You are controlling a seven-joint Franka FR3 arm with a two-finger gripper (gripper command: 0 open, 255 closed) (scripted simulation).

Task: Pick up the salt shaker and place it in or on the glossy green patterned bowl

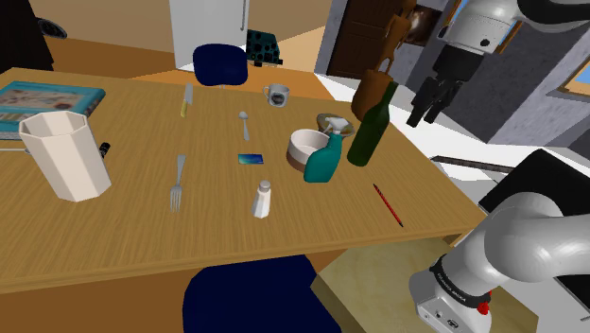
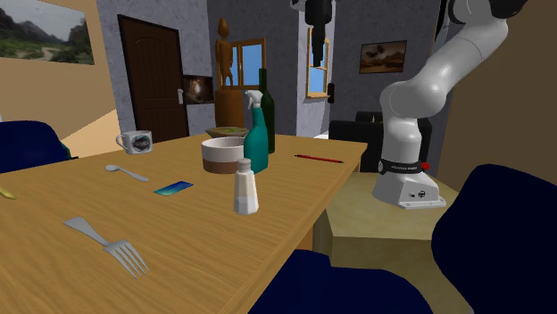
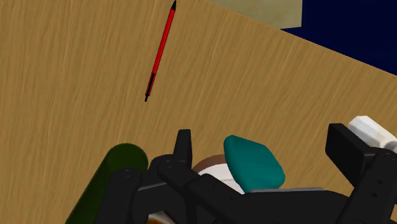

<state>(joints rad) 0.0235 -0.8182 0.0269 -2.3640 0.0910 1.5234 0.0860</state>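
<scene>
Up above the wooden table [image 1: 132, 227], at the end nearest the stand, the black gripper [image 1: 425, 115] hangs high with its two fingers [image 3: 184, 147] spread apart and nothing between them, released and empty! Look down through the wrist view and you get a teal spray bottle [image 3: 253, 162] right beneath the hand, a dark green bottle [image 3: 108, 184] beside it, and a red pen [image 3: 159, 54] lying flat on the wood farther out. Now the one that matters: the salt shaker [image 1: 263, 200], white with a grey cap, stands upright on the table, out in the open and apart from the cluster, toward the shoulder view's lower edge from the spray bottle. The green bowl [image 1: 333, 121] sits behind a white bowl with a brown band [image 1: 305, 144], close by the dark green bottle. Elsewhere on the table, a fork [image 1: 177, 184], a spoon [image 1: 244, 121], a small blue card [image 1: 250, 159] and a mug [image 1: 276, 94] lie scattered, with a big white faceted cup [image 1: 66, 154] over at the shoulder view's left.
</scene>
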